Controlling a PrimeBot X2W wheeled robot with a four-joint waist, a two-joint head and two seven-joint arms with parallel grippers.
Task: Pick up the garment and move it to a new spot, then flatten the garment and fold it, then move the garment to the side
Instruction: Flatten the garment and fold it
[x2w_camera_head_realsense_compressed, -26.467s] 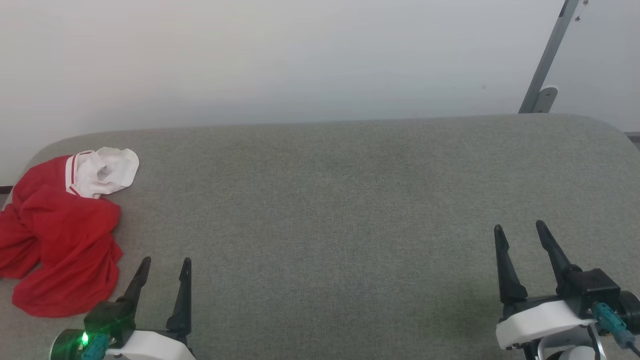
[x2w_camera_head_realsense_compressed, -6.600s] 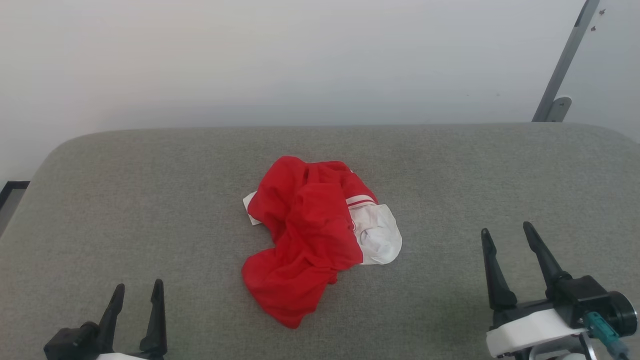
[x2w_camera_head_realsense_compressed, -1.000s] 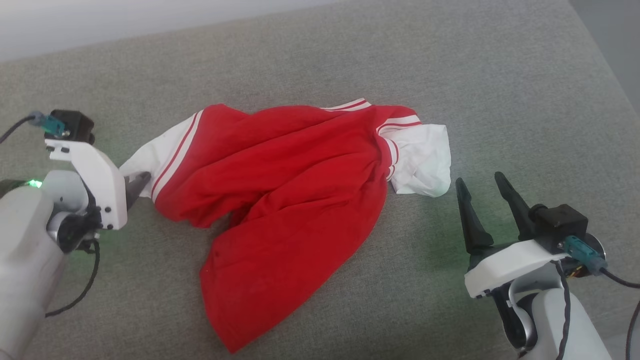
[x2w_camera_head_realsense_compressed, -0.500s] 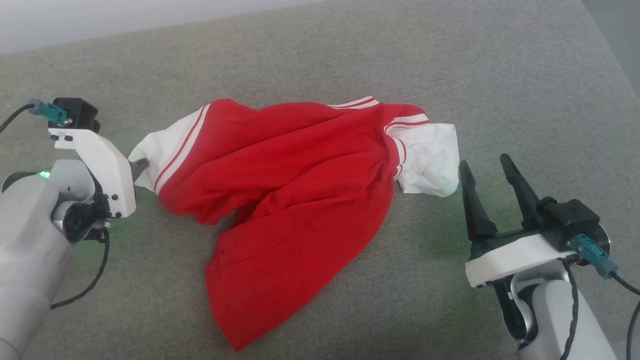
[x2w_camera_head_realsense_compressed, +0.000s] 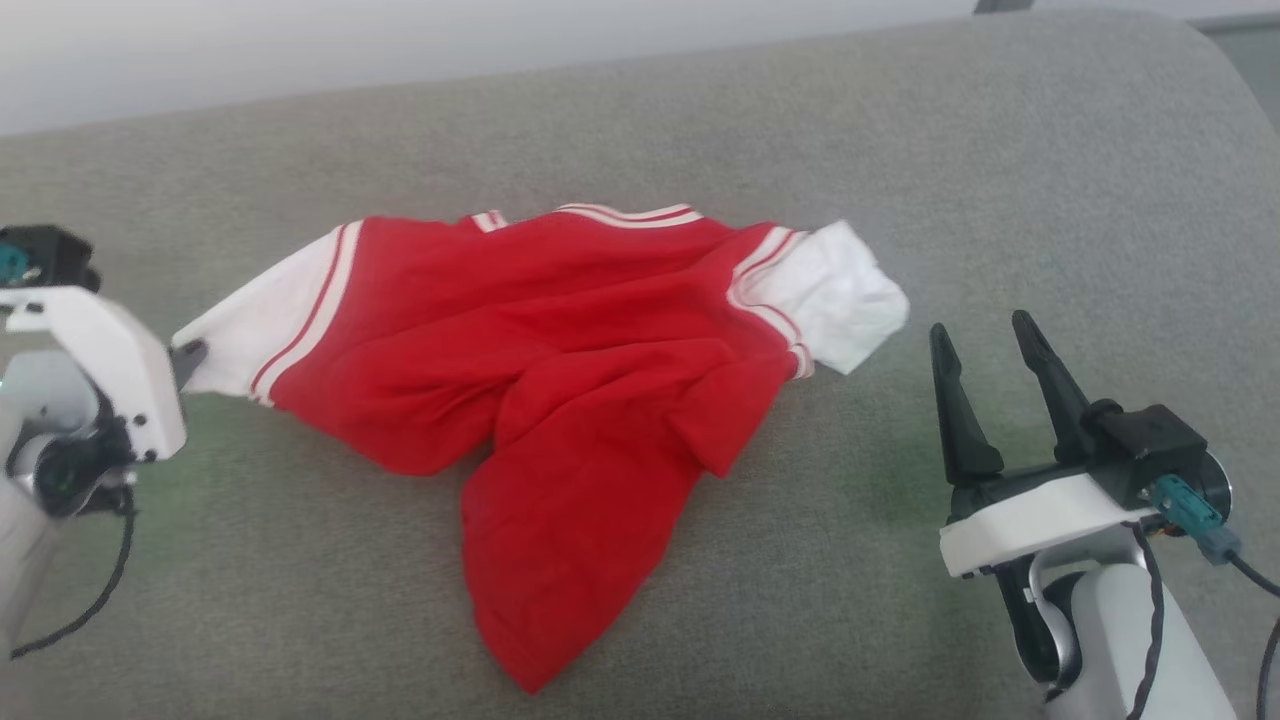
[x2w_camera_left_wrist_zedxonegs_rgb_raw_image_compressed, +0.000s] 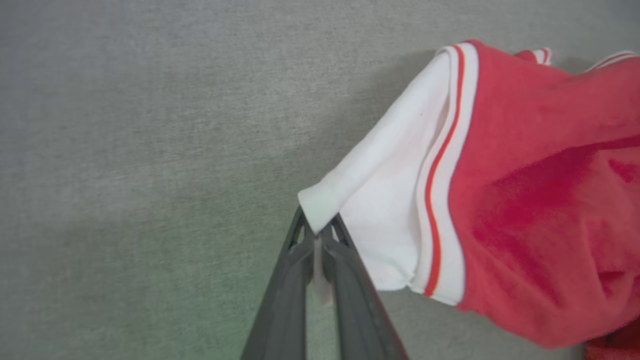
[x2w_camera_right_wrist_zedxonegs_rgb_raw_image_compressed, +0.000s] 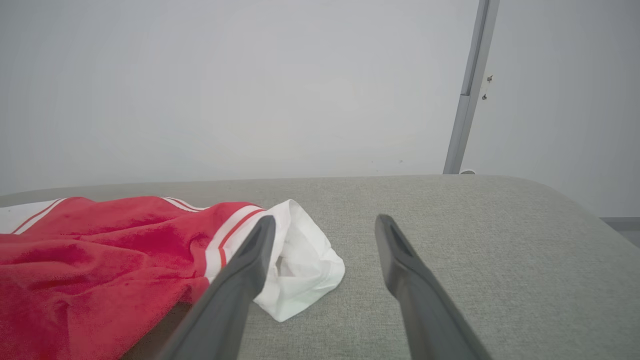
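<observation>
Stretched wider now than half a second ago: the left gripper (x2w_camera_head_realsense_compressed: 190, 355) has drawn its sleeve further out to the robot's left. From the head view, the garment (x2w_camera_head_realsense_compressed: 560, 350) lies crumpled across the middle of the grey upholstered surface (x2w_camera_head_realsense_compressed: 900, 150). It is a red jersey with a white, red-striped sleeve at each end and a striped neckline (x2w_camera_head_realsense_compressed: 625, 213) along its far edge. One long red flap trails toward the robot. The right gripper (x2w_camera_head_realsense_compressed: 980, 330) stands near the right sleeve (x2w_camera_head_realsense_compressed: 850, 295) without touching it, jaws spread wide and nothing between them.

Over to the left wrist view: the left gripper (x2w_camera_left_wrist_zedxonegs_rgb_raw_image_compressed: 316, 232) has its jaws pressed together, pinching the cuff corner of the white sleeve (x2w_camera_left_wrist_zedxonegs_rgb_raw_image_compressed: 390, 210). That sleeve rises taut from the fingertips to the red body (x2w_camera_left_wrist_zedxonegs_rgb_raw_image_compressed: 525, 175).

Right wrist view: the right gripper (x2w_camera_right_wrist_zedxonegs_rgb_raw_image_compressed: 326, 220) has its fingers well apart. The rumpled white sleeve (x2w_camera_right_wrist_zedxonegs_rgb_raw_image_compressed: 305, 270) rests on the cushion behind the left finger (x2w_camera_right_wrist_zedxonegs_rgb_raw_image_compressed: 240, 280), with red cloth (x2w_camera_right_wrist_zedxonegs_rgb_raw_image_compressed: 100, 250) running off to the left. A pale wall (x2w_camera_right_wrist_zedxonegs_rgb_raw_image_compressed: 250, 90) and a metal post (x2w_camera_right_wrist_zedxonegs_rgb_raw_image_compressed: 467, 100) stand beyond.
</observation>
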